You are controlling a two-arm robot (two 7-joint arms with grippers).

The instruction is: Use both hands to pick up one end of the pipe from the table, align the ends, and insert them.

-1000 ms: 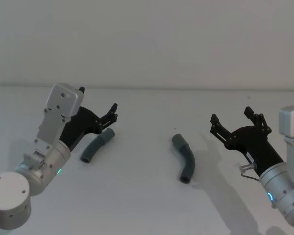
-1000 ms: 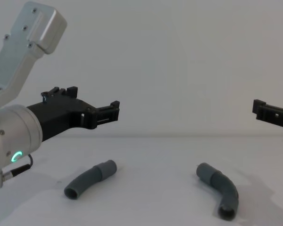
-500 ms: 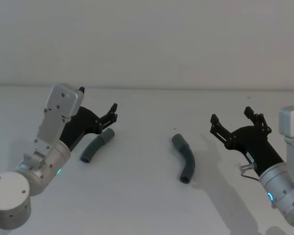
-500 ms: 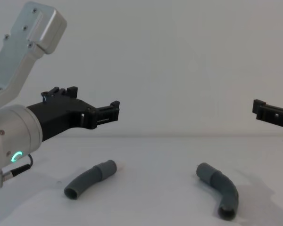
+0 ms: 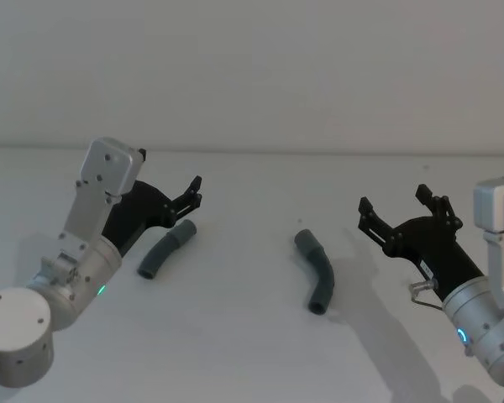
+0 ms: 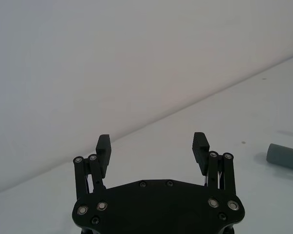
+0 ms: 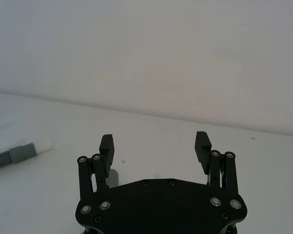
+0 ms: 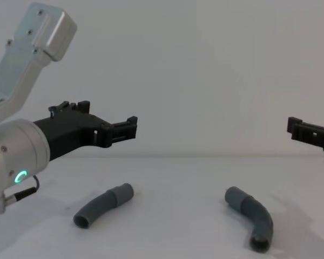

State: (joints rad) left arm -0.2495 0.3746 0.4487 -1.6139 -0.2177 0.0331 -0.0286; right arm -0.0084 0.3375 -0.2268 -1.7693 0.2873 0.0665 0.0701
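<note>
Left pincer (image 6: 152, 142) released, both fingers spread wide with nothing between them; it is held above the left half of the worktop (image 5: 235, 353), clear of the surface in the chest view. Right pincer (image 5: 393, 199) likewise released and empty, held above the right half, pointing toward the far wall (image 5: 252, 75). The pipe lies in two separate pieces flat on the worktop; left pipe piece (image 5: 164, 252) sits near the left pincer's fingertips and below them, not touching them, one collar toward the far edge, its open end toward the robot; right pipe piece (image 5: 317, 270) lies near the middle, between the two pincers and well apart from the right one, bent, its open end also toward the robot. The two pieces are well apart, with bare surface between them and around each, leaving open room on all sides. Worktop white, matte, marked with soft shadows under both arms; its far edge meets a plain pale wall. A green light (image 5: 101, 292) shows on the left arm.
</note>
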